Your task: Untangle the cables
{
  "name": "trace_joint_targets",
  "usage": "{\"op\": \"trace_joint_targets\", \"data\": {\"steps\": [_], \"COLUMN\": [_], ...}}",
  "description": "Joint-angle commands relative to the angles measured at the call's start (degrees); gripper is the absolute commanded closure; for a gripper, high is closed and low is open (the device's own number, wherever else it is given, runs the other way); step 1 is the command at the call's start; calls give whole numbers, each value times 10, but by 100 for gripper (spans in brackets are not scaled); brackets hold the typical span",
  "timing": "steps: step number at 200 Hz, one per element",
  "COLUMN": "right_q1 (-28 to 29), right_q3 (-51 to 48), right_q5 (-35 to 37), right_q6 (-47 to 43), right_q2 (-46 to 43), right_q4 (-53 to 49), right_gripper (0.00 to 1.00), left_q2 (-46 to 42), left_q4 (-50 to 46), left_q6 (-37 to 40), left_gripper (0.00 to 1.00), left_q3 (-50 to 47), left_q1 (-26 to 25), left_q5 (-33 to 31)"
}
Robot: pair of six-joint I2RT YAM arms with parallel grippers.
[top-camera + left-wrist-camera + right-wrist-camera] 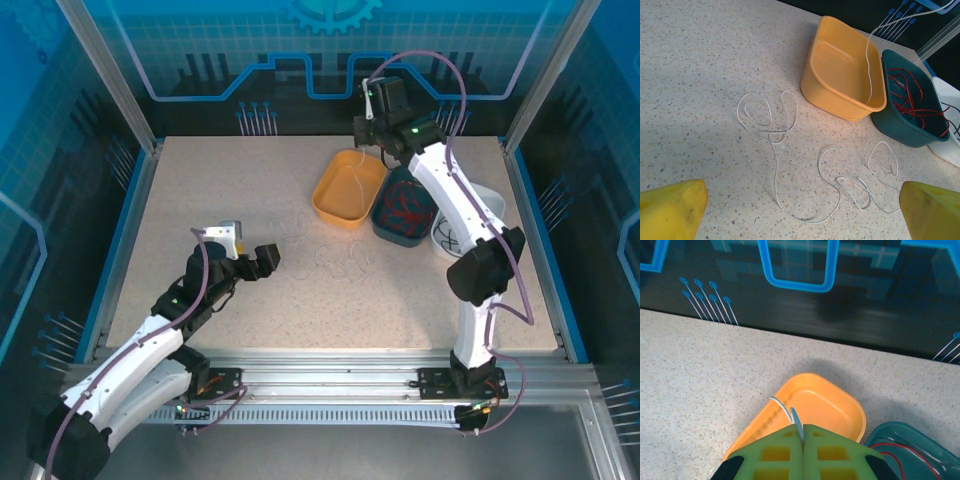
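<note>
Trouble would start at the yellow tray directly beneath your right gripper, whose jaws are pressed together on a white cable trailing down into it: swing away too fast and you could drag the tray or flick the strand's tail into the teal bin of red cables beside it. Your left gripper stands wide apart, holding nothing, with the loose white cables looped on the table just ahead of and below it, where a careless pinch could catch two crossing loops together.
</note>
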Motion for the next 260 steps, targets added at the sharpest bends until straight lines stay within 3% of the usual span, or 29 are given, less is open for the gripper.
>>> {"op": "trace_joint_targets", "data": {"steps": [1,41,131,216,260], "right_q1": [-20,-51,-75,-74,-71], "right_q3": [25,77,123,125,124], "right_q5": [-40,-96,-106,-135,-135], "right_q6": [27,74,110,91,84], "right_q2": [37,117,244,266,259], "right_q4": [-14,-45,-80,-83,-92], "right_gripper": [100,100,100,80,75], "left_q2": [-6,-6,13,24,25], "left_q4": [6,4,5,9,7], "left_q6": [-9,-9,-10,-16,-21], "left_gripper": [1,1,1,1,1], "left_q3": [-7,-8,-4,-4,-7], "left_q1": [-2,-2,-2,-2,-2], "left_q5": [-7,-8,-1,3,1]}}
